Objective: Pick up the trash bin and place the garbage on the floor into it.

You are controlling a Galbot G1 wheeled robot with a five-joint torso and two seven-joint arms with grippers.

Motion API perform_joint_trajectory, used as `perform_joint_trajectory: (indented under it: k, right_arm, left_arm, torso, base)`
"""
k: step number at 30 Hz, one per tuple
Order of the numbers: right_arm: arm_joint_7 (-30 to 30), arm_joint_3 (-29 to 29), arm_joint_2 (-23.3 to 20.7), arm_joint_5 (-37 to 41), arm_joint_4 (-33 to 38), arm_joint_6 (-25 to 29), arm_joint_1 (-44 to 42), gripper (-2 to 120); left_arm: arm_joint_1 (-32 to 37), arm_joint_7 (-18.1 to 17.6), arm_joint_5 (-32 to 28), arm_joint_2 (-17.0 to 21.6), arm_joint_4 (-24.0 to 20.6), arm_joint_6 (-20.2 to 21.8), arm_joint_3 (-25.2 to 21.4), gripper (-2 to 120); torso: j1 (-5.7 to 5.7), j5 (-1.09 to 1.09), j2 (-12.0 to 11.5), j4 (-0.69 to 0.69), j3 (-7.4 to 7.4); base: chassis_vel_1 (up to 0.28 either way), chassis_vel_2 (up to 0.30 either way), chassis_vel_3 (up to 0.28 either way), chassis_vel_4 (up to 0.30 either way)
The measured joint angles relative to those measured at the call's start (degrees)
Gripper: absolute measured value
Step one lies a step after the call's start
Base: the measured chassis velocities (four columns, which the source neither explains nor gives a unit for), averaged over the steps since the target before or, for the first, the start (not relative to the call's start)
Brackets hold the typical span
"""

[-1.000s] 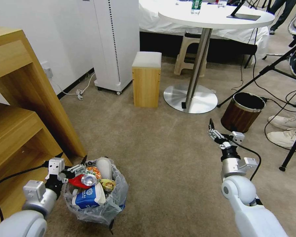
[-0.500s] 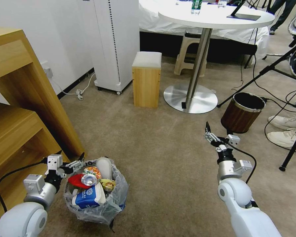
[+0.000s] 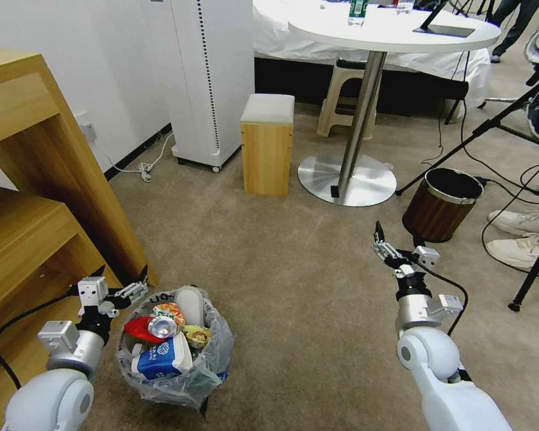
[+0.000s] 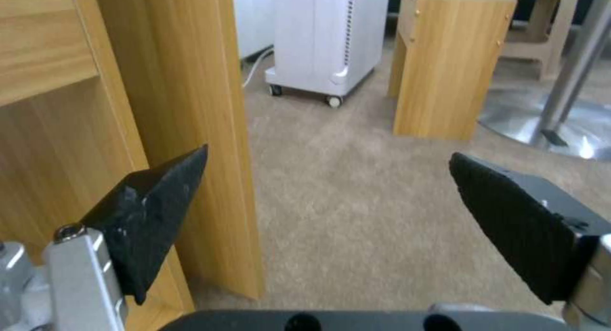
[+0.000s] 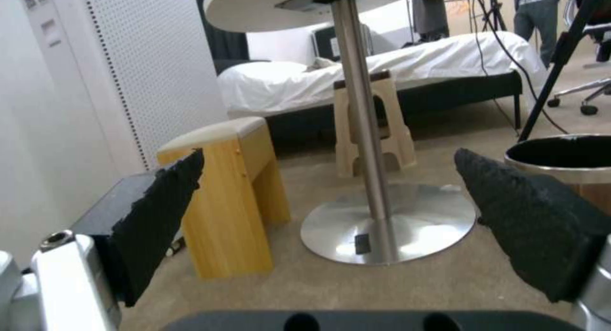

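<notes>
Even, bright indoor light; soft shadows; glare on the table base [image 3: 347, 178]; wrist views soft; head view edges bend.

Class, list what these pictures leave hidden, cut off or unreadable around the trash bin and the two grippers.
- Trash bin: head view; the crinkly liner hides its black wall.
- Garbage: head view; lower pieces are buried under the carton and can.
- Liner lettering: head view, too small to read.
- Left gripper, open beside the bin: left wrist view looks past the bin.
- Brown bin: right wrist view, cut by the edge beyond the open right gripper.
</notes>
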Motion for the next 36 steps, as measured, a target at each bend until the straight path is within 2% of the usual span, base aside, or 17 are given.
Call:
perform_joint_trajectory:
  k: [12, 36]
  right_arm:
    - [-1.65, 0.33, 0.95, -0.36, -1.39, 0.11, 0.23, 100]
    - [-1.70, 0.27, 1.03, -0.42, -1.39, -0.07, 0.33, 100]
  left_arm:
    - [-0.82, 0.36, 0.78, -1.49, 1.27, -0.14, 0.32, 100]
    - [-0.70, 0.49, 0.87, -1.45, 1.28, 0.08, 0.36, 100]
  torso:
    - [0.00, 0.00, 0.00, 0.00, 0.00]
    - [0.00, 0.00, 0.00, 0.00, 0.00]
  base:
    - [0.000, 0.000, 0.000, 0.000]
    - [0.000, 0.000, 0.000, 0.000]
